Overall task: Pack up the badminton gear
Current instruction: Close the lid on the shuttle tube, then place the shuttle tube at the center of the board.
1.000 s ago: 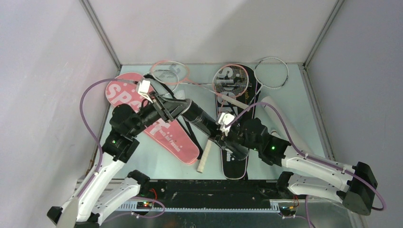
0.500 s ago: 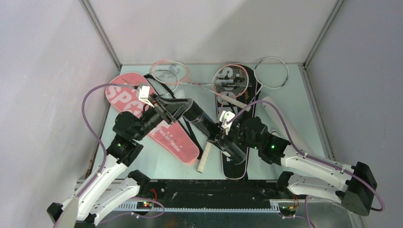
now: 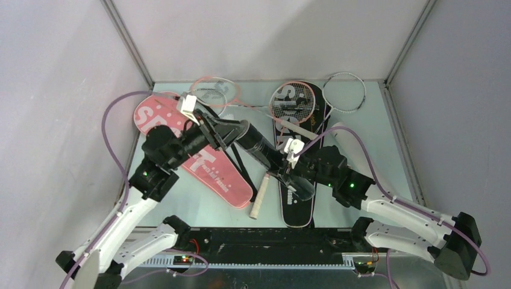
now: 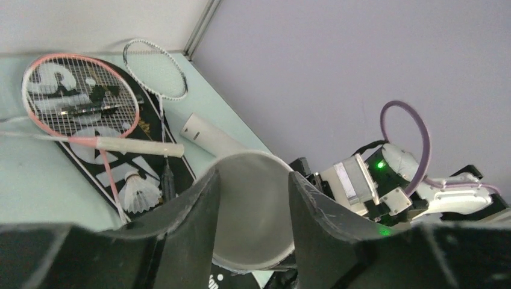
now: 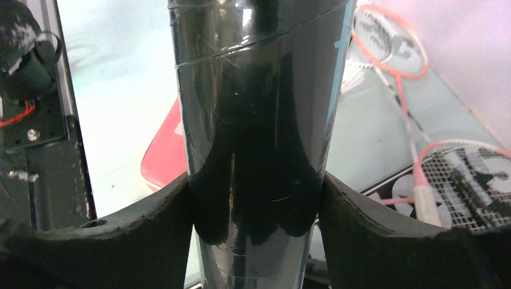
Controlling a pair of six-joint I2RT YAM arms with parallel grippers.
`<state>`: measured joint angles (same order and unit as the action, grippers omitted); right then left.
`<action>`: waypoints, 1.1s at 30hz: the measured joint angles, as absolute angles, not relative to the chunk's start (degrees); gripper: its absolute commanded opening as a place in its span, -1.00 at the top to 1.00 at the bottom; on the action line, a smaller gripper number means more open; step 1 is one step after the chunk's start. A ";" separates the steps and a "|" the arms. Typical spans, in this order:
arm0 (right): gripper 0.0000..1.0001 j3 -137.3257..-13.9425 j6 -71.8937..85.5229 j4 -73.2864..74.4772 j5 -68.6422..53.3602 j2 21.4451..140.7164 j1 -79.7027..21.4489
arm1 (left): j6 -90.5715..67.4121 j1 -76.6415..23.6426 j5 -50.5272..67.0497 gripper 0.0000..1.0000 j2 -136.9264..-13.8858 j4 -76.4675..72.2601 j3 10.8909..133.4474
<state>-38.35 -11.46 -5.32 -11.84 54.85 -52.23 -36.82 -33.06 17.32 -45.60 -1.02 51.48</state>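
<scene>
While the right arm had it pinched, the black shuttle tube (image 3: 265, 153) had drifted a little toward 12 o'clock over the last second in the top view, and both grippers went along with it. So my read was that it was being held by the right gripper alone, not put down. Packing-wise nothing looked stowed yet.

The left gripper (image 3: 237, 129) was opening at the tube's 10 o'clock end and the right gripper (image 3: 288, 176) was clamped on the 4 o'clock end. That put the long axis on a 10-to-4 diagonal, held off the table between the pink cover (image 3: 211, 171) and the black cover (image 3: 296, 208). From the left wrist, the end between its fingers looked like the open mouth, though I couldn't swear to it.

One shuttlecock (image 4: 140, 194) was lying loose on the black cover, so it probably needed to go in the tube next.
</scene>
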 measured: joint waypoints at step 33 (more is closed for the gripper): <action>0.28 -60.62 22.02 -9.04 -19.20 78.74 -51.37 | -30.06 -27.57 4.27 -0.99 -48.36 27.83 66.11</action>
<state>-60.62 22.02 -9.04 -19.20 78.74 -51.37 -30.06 -27.57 4.27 -48.36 27.83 66.11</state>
